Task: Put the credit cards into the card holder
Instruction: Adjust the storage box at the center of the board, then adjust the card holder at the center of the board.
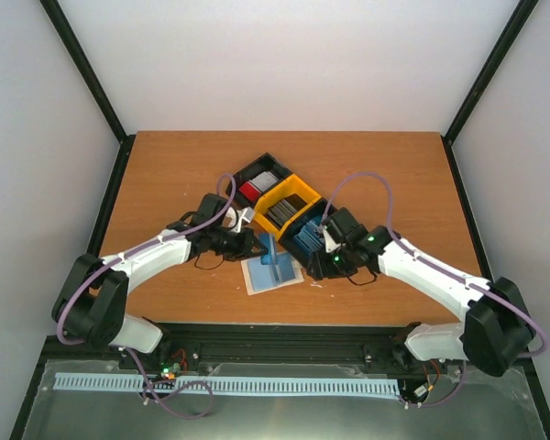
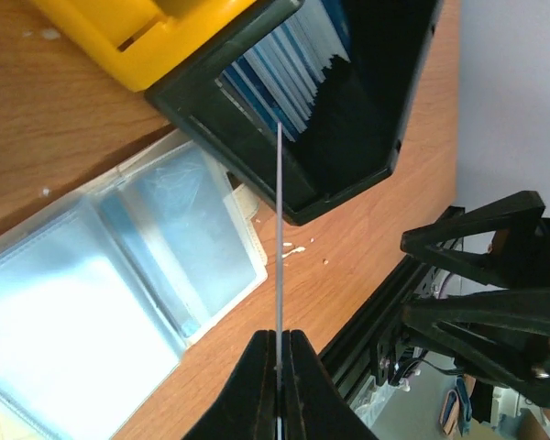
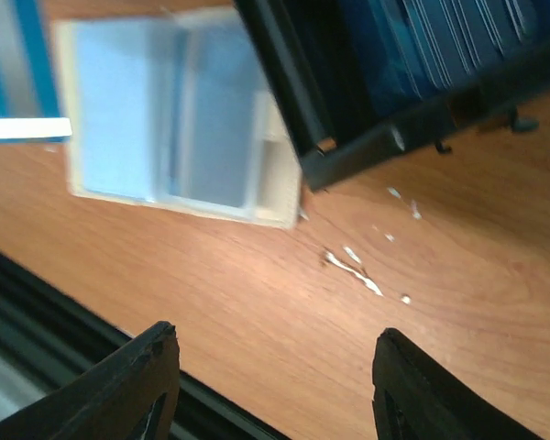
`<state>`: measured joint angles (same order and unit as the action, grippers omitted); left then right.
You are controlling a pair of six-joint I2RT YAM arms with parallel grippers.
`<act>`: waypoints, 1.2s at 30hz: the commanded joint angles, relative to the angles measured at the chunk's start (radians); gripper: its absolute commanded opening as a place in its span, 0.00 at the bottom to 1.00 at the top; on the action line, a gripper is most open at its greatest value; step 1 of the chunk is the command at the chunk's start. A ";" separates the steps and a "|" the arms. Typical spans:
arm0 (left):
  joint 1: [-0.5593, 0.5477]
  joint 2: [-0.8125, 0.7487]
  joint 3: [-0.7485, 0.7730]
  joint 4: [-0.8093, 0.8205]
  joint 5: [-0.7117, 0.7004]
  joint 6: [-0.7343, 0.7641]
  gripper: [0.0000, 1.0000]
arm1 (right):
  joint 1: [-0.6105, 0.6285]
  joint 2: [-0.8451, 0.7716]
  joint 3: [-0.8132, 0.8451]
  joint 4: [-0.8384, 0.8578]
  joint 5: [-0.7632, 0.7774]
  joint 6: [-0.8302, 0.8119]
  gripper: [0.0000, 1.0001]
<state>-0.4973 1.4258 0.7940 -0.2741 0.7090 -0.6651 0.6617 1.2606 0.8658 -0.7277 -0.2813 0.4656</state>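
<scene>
The card holder (image 1: pixel 272 272) lies open and flat on the table in front of the tray, its clear pockets facing up; it also shows in the left wrist view (image 2: pixel 119 275) and the right wrist view (image 3: pixel 174 119). My left gripper (image 1: pixel 255 247) is shut on a pale blue credit card (image 1: pixel 271 251) and holds it upright over the holder. In the left wrist view the gripper (image 2: pixel 280 337) pinches the card (image 2: pixel 280 229) edge-on. My right gripper (image 1: pixel 325 263) is open and empty just right of the holder, above bare table (image 3: pixel 275 367). The held card shows at the right wrist view's left edge (image 3: pixel 18 73).
A three-compartment tray stands behind the holder: a black bin with red cards (image 1: pixel 257 188), a yellow bin with grey cards (image 1: pixel 280 211), and a black bin with several blue cards (image 1: pixel 307 236). The blue-card bin is close to both grippers (image 2: pixel 302 73) (image 3: pixel 422 55). The table's front edge is near.
</scene>
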 commanded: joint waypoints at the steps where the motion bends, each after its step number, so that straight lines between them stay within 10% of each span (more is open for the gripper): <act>1: -0.022 0.017 -0.013 -0.005 -0.030 -0.073 0.01 | 0.061 0.075 -0.008 -0.025 0.187 0.037 0.56; 20: -0.061 0.079 -0.105 -0.019 -0.093 -0.245 0.01 | 0.036 0.421 0.145 0.125 0.441 -0.149 0.51; 36: -0.116 0.210 -0.073 0.208 -0.121 -0.351 0.01 | 0.033 0.385 0.008 0.239 0.237 -0.098 0.47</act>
<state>-0.5720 1.6009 0.6838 -0.1207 0.6117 -0.9836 0.6830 1.6371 0.9085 -0.5274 -0.0158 0.3466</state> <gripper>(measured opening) 0.014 0.478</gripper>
